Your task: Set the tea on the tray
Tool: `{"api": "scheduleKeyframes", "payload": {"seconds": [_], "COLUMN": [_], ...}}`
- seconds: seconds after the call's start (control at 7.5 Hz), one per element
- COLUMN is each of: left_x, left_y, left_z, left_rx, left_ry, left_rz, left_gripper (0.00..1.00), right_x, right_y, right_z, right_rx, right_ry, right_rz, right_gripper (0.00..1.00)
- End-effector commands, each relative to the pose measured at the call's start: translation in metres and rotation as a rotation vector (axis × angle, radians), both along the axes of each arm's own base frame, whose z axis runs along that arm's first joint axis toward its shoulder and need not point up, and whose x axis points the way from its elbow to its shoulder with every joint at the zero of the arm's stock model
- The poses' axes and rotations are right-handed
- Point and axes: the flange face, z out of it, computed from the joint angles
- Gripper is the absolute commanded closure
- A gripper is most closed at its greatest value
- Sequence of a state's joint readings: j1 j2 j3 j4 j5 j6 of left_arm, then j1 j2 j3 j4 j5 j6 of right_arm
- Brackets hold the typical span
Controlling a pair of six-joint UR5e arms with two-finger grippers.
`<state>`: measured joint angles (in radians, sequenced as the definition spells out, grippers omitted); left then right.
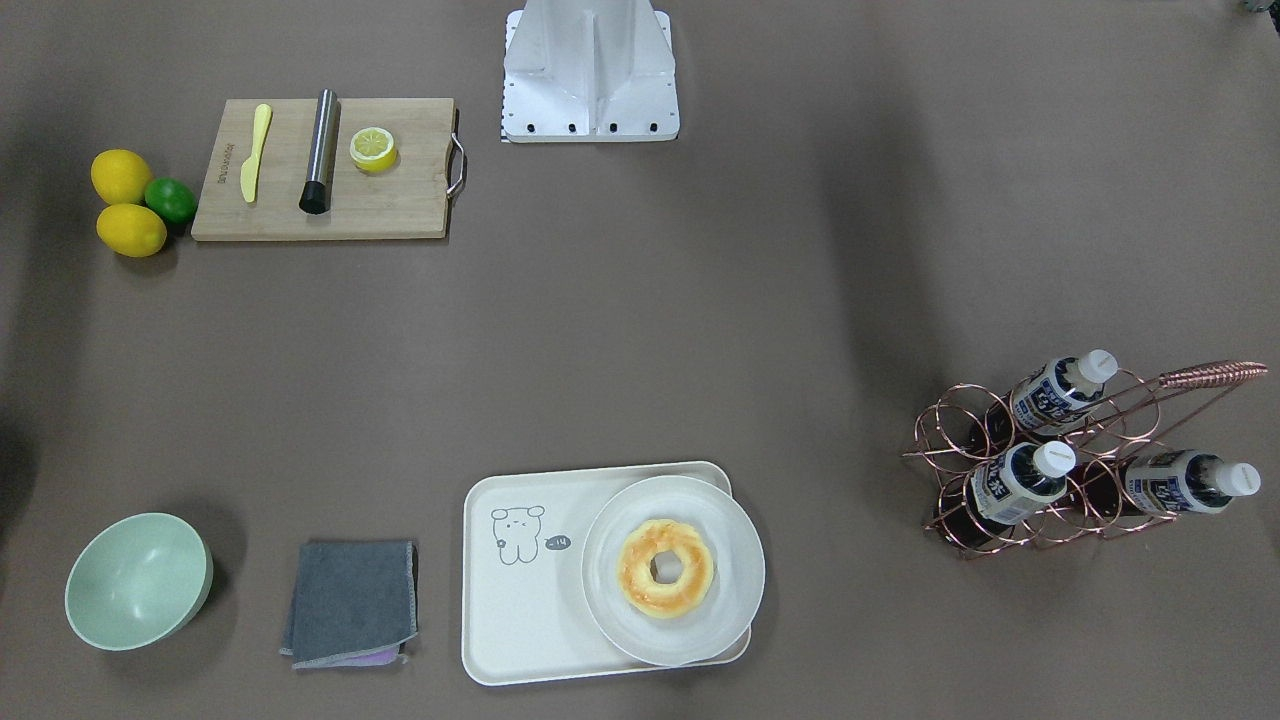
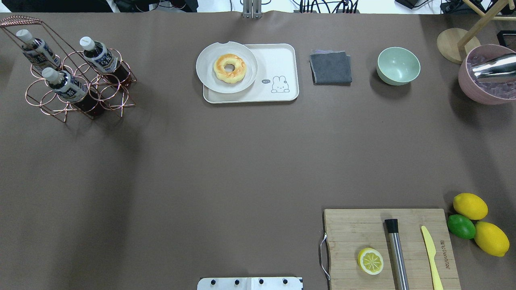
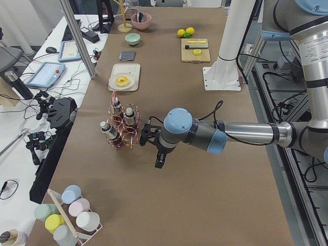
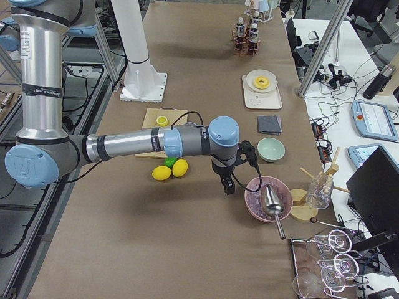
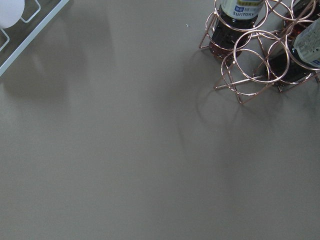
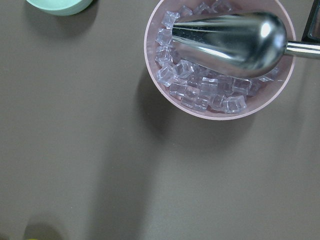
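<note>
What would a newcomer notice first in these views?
Probably the copper wire rack holding three tea bottles, at the table's end on the robot's left. Next, the doughnut on a plate that overhangs one end of the cream tray, mid-table at the far edge. On the robot's right, a metal scoop lies in a pink bowl of ice.

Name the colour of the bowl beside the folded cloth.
Pale mint green bowl; shows best in the exterior front-facing view.
</note>
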<state>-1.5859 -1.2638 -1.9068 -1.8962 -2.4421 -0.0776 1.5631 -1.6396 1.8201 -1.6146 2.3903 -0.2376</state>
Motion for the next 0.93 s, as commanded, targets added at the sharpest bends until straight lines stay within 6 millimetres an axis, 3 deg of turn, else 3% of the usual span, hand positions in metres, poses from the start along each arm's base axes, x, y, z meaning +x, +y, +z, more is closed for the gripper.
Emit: {"api": "scheduleKeyframes", "payload": {"seconds": [0.0,0.8], "left_x": [-0.0006,-0.0004], "left_y": [-0.0014,-0.0007], "left_z": [0.001,-0.0045], "left_rx": [0.005,0.019], "left_ry": [-0.031,-0.02], "left_rz": [-0.008,-0.01], "left_gripper": [0.03,0.03], "right_x": [-0.0002,-0.0019], "right_y": [0.002,0.0061], "right_z": [0.0025,0.0093], "right_rx": [-0.006,-0.032], "right_ry": [-0.003,-0.018], "right_rz": [0.0,0.0], "right_gripper": [0.0,0.0]}}
